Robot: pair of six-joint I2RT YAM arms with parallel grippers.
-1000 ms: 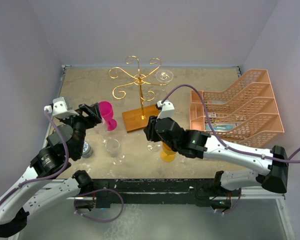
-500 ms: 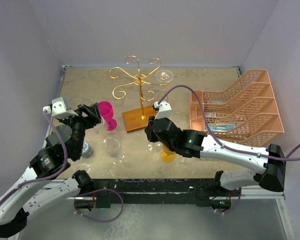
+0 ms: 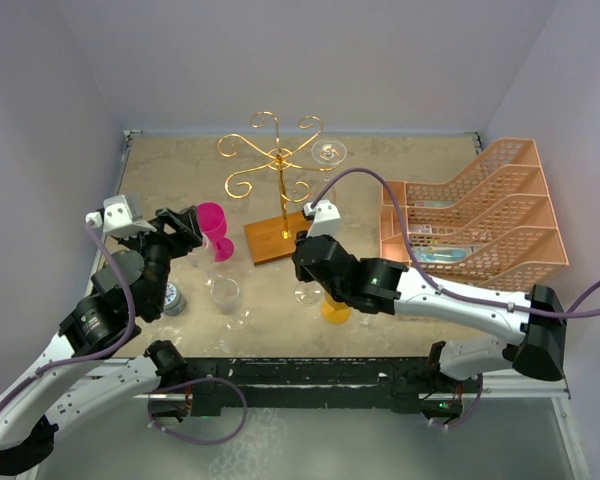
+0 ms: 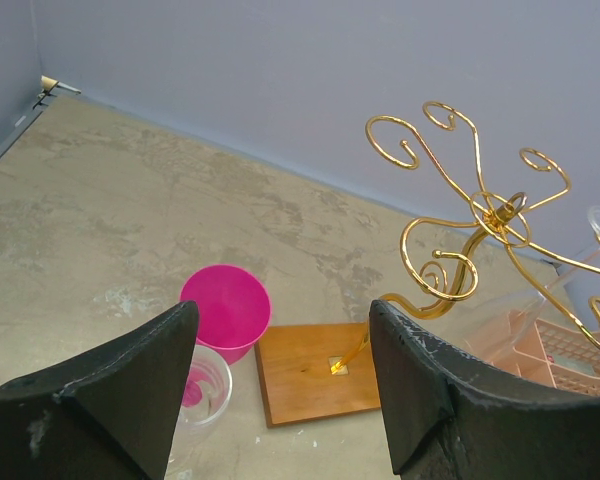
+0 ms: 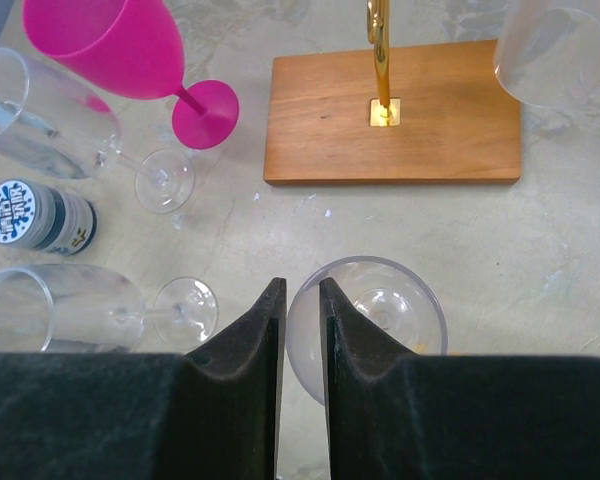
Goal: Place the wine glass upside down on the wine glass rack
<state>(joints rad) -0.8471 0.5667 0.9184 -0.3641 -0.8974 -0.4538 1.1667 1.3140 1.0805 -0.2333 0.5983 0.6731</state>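
The wine glass rack (image 3: 277,160) is a gold wire stand on a brown wooden base (image 3: 280,238) at mid-table; it also shows in the left wrist view (image 4: 480,215) and its base in the right wrist view (image 5: 420,130). A clear wine glass (image 5: 380,300) stands upright in front of the base, seen too in the top view (image 3: 307,294). My right gripper (image 5: 300,300) is closing on its left rim, one finger inside the bowl and one outside. My left gripper (image 4: 280,400) is open and empty, above a pink glass (image 4: 225,310).
A clear glass (image 3: 328,153) hangs upside down on the rack's right arm. An orange glass (image 3: 335,306) stands by the upright glass. Clear glasses (image 3: 227,297), a tin (image 3: 173,297) and the pink glass (image 3: 213,225) crowd the left. A salmon-pink tray organizer (image 3: 480,215) fills the right.
My right arm has barely moved over the clear wine glass. The left arm has not moved.
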